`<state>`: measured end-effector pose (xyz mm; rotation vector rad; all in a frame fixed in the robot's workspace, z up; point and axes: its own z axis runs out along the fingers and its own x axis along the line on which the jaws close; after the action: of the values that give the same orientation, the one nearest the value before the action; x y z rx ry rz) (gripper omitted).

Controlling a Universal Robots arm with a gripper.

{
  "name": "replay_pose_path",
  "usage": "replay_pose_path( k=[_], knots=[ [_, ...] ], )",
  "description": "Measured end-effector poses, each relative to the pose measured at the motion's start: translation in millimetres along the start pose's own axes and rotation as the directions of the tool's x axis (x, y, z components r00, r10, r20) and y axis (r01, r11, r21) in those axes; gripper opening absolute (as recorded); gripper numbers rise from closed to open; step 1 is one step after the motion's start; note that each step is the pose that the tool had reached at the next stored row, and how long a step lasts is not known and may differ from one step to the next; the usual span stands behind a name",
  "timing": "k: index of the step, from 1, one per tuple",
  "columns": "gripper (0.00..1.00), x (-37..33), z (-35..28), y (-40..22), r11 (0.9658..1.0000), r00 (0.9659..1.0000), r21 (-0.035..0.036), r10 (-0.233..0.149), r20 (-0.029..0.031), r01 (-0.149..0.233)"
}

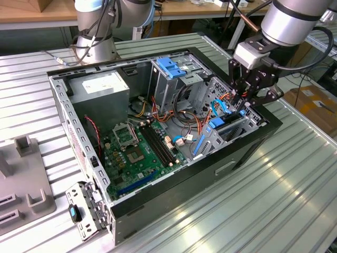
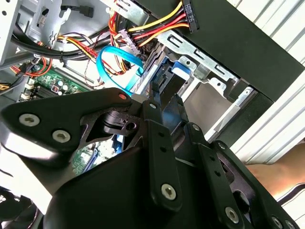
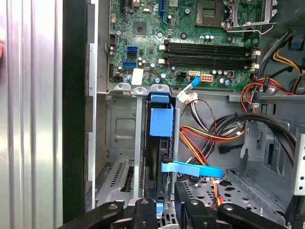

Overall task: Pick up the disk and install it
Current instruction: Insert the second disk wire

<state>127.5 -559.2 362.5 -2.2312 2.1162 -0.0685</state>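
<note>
End effector (image 1: pixel 243 103) over drive bay, disk hidden

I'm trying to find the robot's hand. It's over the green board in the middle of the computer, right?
Not quite. In the exterior view the gripper is over the drive bay with blue plastic parts, at the case's edge on the exterior view's right. The green board lies apart from it.

Counter (image 1: pixel 295 211): ribbed silver metal, brightly and evenly lit. Wooden bench (image 1: pixel 31 13) along the back edge of the exterior view. Cardboard box (image 1: pixel 313 103) at the exterior view's right.
</note>
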Motion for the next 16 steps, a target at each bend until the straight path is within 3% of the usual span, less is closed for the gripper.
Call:
replay_pose_path(
  k=[16],
  knots=[
    [0.29, 0.2, 0.5, -5.4, 0.9999, 0.9999, -0.0002, -0.013, 0.0011, 0.013]
  ],
)
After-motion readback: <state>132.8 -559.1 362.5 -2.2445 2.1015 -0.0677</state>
